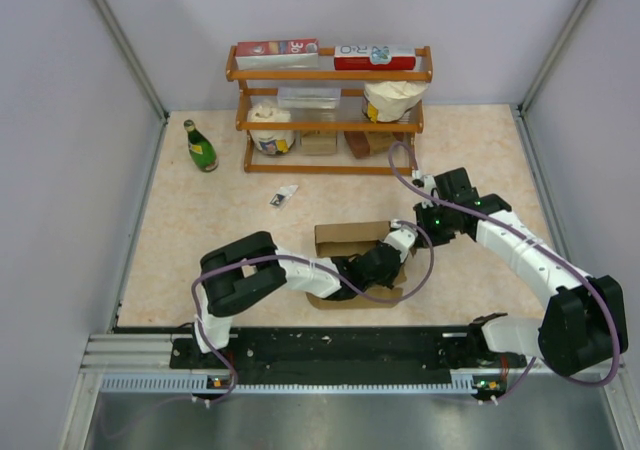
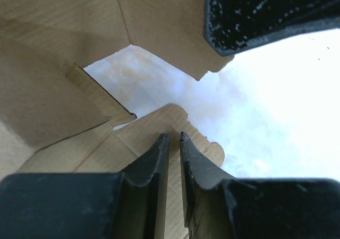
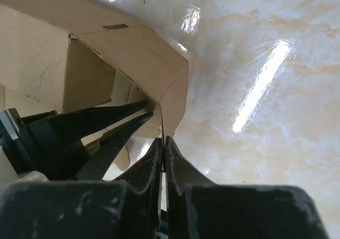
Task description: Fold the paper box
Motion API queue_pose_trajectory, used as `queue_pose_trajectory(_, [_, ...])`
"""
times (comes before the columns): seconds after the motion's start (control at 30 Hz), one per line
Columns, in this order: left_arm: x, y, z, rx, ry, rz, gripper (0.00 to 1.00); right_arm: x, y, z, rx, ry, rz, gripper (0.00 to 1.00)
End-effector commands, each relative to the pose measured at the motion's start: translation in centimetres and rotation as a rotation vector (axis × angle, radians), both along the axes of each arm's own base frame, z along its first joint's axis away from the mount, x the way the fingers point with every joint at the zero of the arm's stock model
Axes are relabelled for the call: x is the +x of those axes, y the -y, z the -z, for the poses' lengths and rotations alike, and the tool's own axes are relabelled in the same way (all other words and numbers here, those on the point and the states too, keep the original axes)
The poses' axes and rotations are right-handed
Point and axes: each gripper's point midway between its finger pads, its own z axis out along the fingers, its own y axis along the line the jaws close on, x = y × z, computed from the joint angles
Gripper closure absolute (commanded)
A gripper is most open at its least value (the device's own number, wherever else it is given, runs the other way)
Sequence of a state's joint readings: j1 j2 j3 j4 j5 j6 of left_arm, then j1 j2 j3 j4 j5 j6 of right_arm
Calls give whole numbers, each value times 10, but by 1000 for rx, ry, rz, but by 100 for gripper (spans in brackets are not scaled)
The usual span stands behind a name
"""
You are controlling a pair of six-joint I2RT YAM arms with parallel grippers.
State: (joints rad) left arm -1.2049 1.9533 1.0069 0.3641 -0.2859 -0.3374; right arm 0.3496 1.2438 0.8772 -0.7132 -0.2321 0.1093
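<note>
from above, the left gripper [image 1: 385,260] covers the middle of the paper box [image 1: 345,238]. the small object [image 1: 283,197] toward the far edge of the table [image 1: 480,160] is too small to identify. both wrist views cut the box off at their edges.

White numerals that appear to read "30" show on the red-and-white left carton [image 1: 277,48] atop the wooden rack [image 1: 330,74]. Print on the right carton [image 1: 374,56] and the green bottle [image 1: 200,146] is too small to read.
</note>
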Motion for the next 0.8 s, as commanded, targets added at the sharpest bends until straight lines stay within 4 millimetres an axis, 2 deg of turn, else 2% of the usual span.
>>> queue_pose_trajectory(0.0, [-10, -11, -1, 34, 0, 12, 81, 6, -10, -15, 47, 49, -8, 100])
queue_pose_trajectory(0.23, [-10, -10, 3, 31, -8, 4, 82, 2, -18, -23, 105, 46, -24, 100])
queue_pose_trajectory(0.77, [-8, -14, -40, -48, 34, -14, 78, 2, -13, -16, 70, 42, -9, 100])
